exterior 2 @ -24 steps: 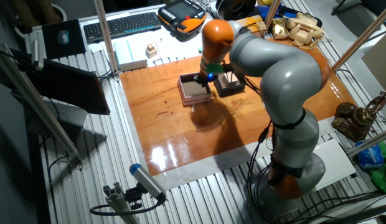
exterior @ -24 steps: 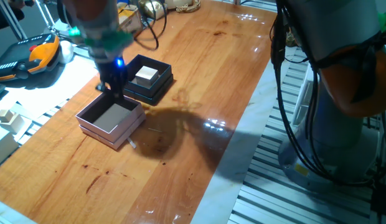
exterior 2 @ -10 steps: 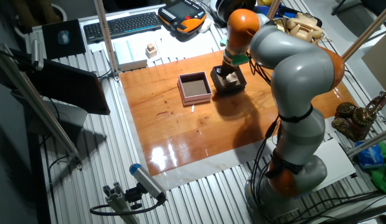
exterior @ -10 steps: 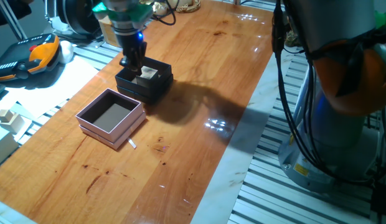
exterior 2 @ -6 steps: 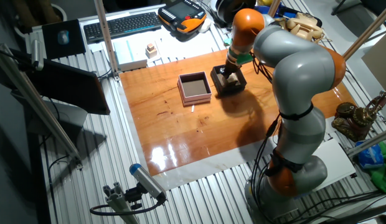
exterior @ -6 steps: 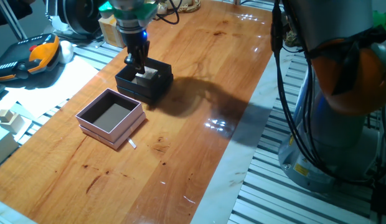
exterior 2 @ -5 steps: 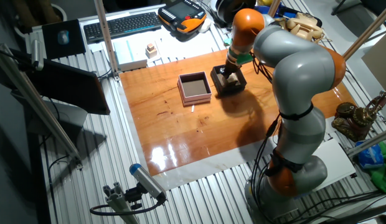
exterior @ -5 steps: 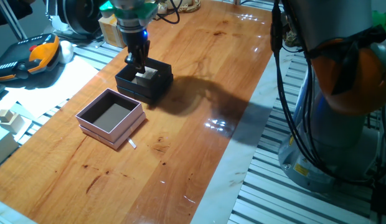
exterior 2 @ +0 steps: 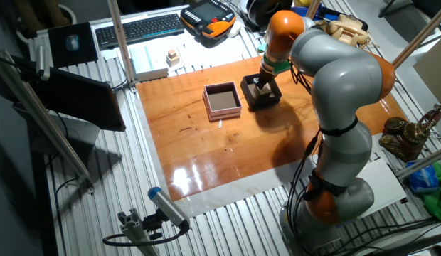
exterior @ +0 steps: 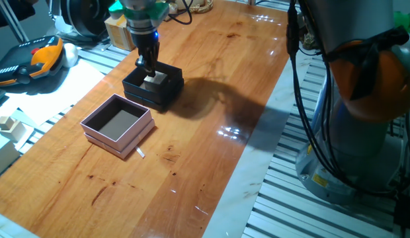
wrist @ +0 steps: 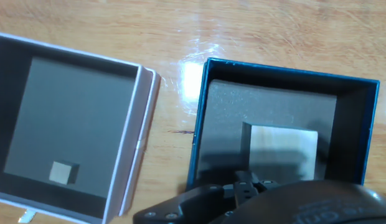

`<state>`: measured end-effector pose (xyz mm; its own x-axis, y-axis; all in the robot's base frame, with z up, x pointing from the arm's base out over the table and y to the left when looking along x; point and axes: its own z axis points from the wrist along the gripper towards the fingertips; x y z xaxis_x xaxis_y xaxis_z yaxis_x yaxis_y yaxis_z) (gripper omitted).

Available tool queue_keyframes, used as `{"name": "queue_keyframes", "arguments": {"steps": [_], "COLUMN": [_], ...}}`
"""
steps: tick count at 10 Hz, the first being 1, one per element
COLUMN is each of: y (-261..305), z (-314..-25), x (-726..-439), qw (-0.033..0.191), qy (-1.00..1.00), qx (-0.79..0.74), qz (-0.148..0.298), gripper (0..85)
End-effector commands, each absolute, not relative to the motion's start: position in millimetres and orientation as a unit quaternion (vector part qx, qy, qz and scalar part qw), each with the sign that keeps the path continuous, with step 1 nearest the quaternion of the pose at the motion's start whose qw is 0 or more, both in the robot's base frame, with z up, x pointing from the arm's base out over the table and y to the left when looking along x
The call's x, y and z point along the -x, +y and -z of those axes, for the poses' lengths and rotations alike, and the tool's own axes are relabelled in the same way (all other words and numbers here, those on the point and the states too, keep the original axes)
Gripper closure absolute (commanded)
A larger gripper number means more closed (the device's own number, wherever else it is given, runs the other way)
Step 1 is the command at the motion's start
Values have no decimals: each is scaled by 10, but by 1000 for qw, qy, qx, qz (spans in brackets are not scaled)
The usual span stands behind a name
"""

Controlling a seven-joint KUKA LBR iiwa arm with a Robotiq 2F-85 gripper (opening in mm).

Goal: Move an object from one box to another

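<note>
The black box [exterior: 153, 89] stands near the back of the wooden table, with a pale square block [exterior: 155, 79] on its grey floor. My gripper [exterior: 149, 70] reaches down into it, right over that block. The fingers look like one narrow dark shape, and they are shut. The pink box [exterior: 118, 125] sits just in front of the black one. In the hand view a small beige cube [wrist: 62, 172] lies by the middle of the lower side of the pink box [wrist: 140, 134]. The black box [wrist: 199, 134] is to its right. The hand's dark housing [wrist: 261, 199] hides the fingertips.
Two pale wooden blocks [exterior: 6, 124] sit off the table at the left. An orange and black pendant [exterior: 40, 56] lies at the back left. A small white scrap [exterior: 140, 153] lies by the pink box. The arm's base [exterior: 364, 112] stands at the right.
The gripper has left the pink box and moved over to the black box. In the last half second it has sunk slightly onto the pale block. The boxes have not moved.
</note>
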<state>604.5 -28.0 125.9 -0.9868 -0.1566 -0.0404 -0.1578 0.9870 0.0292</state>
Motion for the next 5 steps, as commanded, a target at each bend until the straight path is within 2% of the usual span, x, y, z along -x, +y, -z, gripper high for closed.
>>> {"name": "queue_keyframes", "arguments": {"steps": [1,5], "y": [-286,-307], "z": [-1256,-1233], "x": [-6043,-6041], "qw": [20,25], "qy": [997,997], "qx": [78,70], "qz": [-16,-15], "gripper": [850,850]}}
